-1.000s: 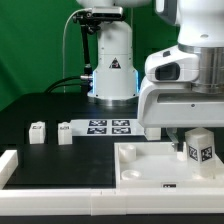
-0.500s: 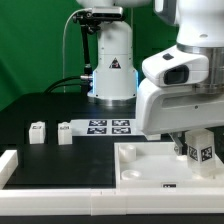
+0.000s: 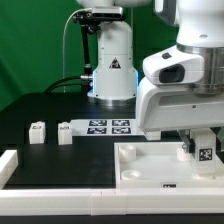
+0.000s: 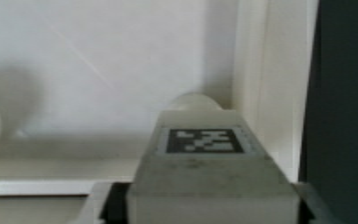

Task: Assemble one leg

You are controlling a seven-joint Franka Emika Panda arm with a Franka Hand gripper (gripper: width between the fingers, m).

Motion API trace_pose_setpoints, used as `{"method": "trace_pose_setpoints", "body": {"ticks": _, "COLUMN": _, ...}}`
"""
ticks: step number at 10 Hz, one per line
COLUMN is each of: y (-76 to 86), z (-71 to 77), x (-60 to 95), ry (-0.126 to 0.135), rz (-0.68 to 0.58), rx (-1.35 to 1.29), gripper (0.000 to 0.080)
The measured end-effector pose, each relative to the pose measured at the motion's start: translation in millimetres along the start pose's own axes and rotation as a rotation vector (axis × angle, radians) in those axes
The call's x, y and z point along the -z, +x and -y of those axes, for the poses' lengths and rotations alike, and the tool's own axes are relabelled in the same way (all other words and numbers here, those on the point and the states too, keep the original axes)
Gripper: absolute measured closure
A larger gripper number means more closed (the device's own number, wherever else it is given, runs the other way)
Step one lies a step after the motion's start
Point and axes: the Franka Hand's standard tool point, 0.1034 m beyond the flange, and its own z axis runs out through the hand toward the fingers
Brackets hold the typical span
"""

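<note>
While the leg is being gripped by the closed tool over the white socketed board at the exterior view's right, near a round socket, seating is being judged as undone, with three like legs being left on the bench.

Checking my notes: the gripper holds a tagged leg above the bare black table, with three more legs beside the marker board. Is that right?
No. The leg in the gripper is over the large white board, not the black table. The wrist view shows it. The rest stands.
</note>
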Motion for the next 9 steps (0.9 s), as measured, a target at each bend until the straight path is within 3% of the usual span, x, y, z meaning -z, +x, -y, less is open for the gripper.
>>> {"method": "trace_pose_setpoints", "body": {"ticks": 4, "y": 1.1, "z": 0.7, "x": -1.5, "ry": 0.008, "rz": 0.012, "rx": -0.62, "gripper": 0.0509}}
{"method": "trace_pose_setpoints", "body": {"ticks": 7, "y": 1.5, "z": 1.1, "x": -1.4, "ry": 0.008, "rz": 0.012, "rx": -0.751, "gripper": 0.0509}}
{"method": "trace_pose_setpoints", "body": {"ticks": 8, "y": 1.4, "z": 1.2, "x": -1.5, "ry": 0.008, "rz": 0.012, "rx": -0.74, "gripper": 0.0385}}
{"method": "trace_pose_setpoints", "body": {"ticks": 9, "y": 1.4, "z": 1.2, "x": -1.5, "ry": 0.008, "rz": 0.012, "rx": -0.722, "gripper": 0.0385}}
